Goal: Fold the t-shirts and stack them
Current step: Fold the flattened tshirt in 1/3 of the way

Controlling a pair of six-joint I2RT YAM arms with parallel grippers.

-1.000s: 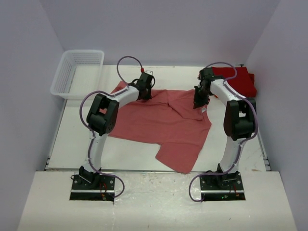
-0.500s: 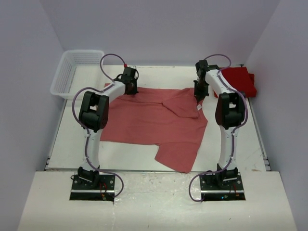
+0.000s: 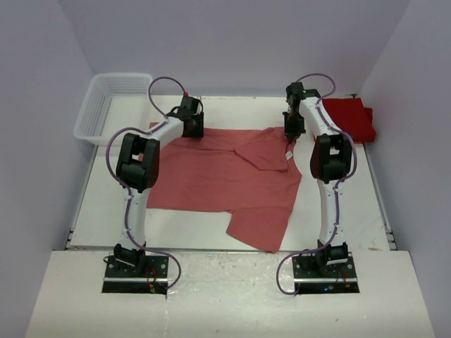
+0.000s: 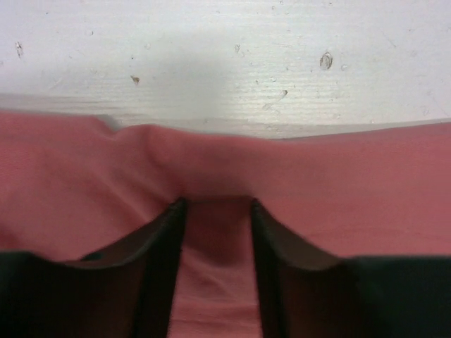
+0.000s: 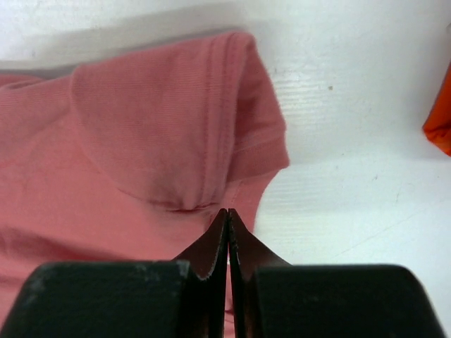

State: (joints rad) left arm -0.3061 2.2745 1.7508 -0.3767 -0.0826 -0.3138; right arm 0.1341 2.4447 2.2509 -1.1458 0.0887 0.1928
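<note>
A faded salmon-red t-shirt (image 3: 225,176) lies spread on the table, one sleeve folded over near its far right corner. My left gripper (image 3: 192,130) sits at the shirt's far left edge. In the left wrist view its fingers (image 4: 168,239) stand apart over the cloth (image 4: 352,190), which bulges up between them. My right gripper (image 3: 289,135) is at the far right corner. In the right wrist view it (image 5: 227,211) is shut, pinching a puckered fold of the shirt (image 5: 141,141). Brighter red folded t-shirts (image 3: 349,118) lie at the far right.
A white mesh basket (image 3: 113,105) stands at the far left corner. The folded red stack shows as an orange-red edge (image 5: 440,120) to the right of my right gripper. Walls close in the table on three sides.
Both arms moved toward the far side, drawing the shirt's far edge back and flatter. My left gripper's jaws have come apart; the right stayed shut.
</note>
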